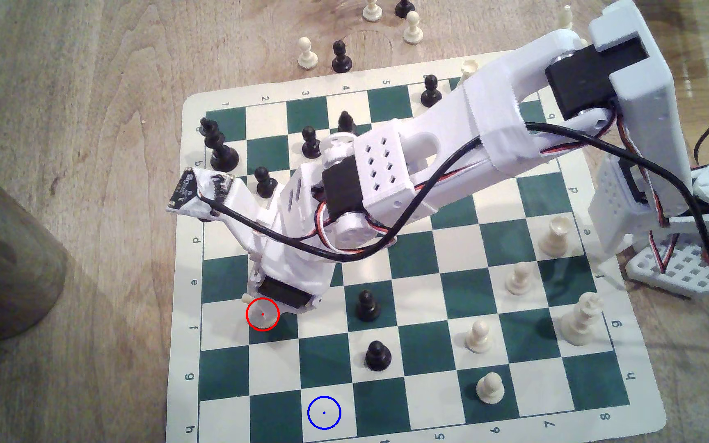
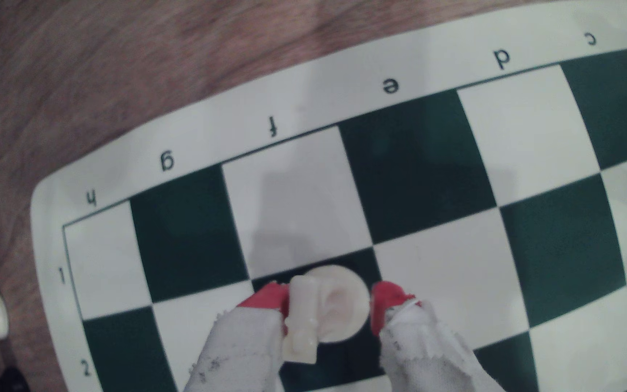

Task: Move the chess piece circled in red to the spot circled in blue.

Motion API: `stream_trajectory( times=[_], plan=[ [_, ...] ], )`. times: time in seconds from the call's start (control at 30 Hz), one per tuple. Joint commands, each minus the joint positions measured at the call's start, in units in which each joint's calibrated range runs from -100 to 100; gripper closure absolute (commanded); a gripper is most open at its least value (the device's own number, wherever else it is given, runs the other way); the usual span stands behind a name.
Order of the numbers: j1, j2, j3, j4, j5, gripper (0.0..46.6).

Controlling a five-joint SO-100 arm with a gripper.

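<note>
The claw [image 2: 330, 307] stood open astride the chess piece [image 2: 336, 305], its red-tipped fingers [image 2: 268, 297] on either side: one looked to be touching the lumpy top, the other sat just beside the round base, with no firm squeeze visible yet. The piece stood on a green square in row f, second file, of the board [image 1: 391, 264], under the red circle in the exterior view [image 1: 262, 314].

It looked like light, hard, hollow plastic, stiff and smooth, so likely slippery and easy to tip. The best hold seemed low across the body, since the top jutted to one side.

The spot [image 1: 324, 412], a pale square near the board's edge, lay bare and well apart. Two black pawns [image 1: 365, 304] stood nearby, off the straight path.
</note>
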Motion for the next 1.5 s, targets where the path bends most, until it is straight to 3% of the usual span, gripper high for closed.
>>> stream_trajectory(
  times=[0.0, 0.33, 0.63, 0.97, 1.47],
  plan=[
    [-0.7, -2.7, -4.5, -0.9, -0.5, 46.4],
    [-2.3, -7.1, -4.5, 0.5, -1.5, 46.4],
    [-5.6, -20.7, -2.2, 5.5, -2.4, 46.5],
    [-13.6, -35.3, 12.8, 6.8, -2.3, 46.5],
    [-16.0, -33.1, 23.8, 2.6, -1.9, 46.5]
  ],
)
